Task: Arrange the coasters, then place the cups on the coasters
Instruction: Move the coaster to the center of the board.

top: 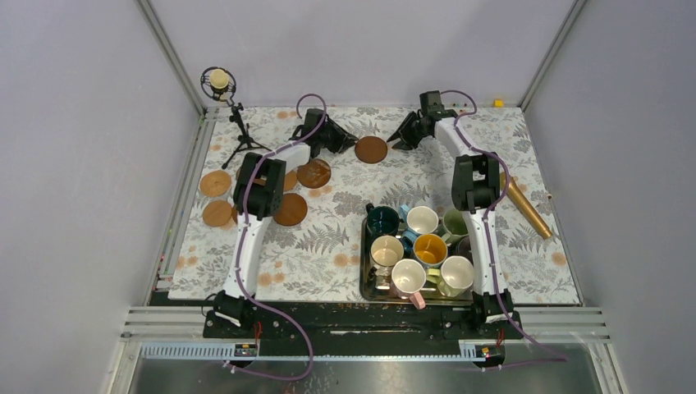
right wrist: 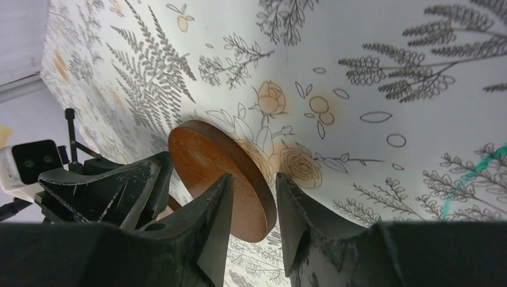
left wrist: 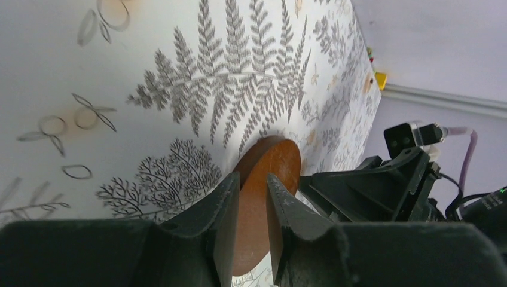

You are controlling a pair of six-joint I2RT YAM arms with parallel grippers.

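Left gripper (left wrist: 252,182) pinches the coaster (left wrist: 274,162) – right gripper (right wrist: 254,182) straddles its opposite edge, whether clamped I cannot tell

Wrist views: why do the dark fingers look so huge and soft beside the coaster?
Left wrist view: the fingers sit nearest the lens, looming, blurred; the coaster beyond is sharper. Right wrist view: the same. Top external view: evenly lit.

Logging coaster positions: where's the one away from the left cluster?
Top view, far middle of the table: the coaster is between left gripper and right gripper.
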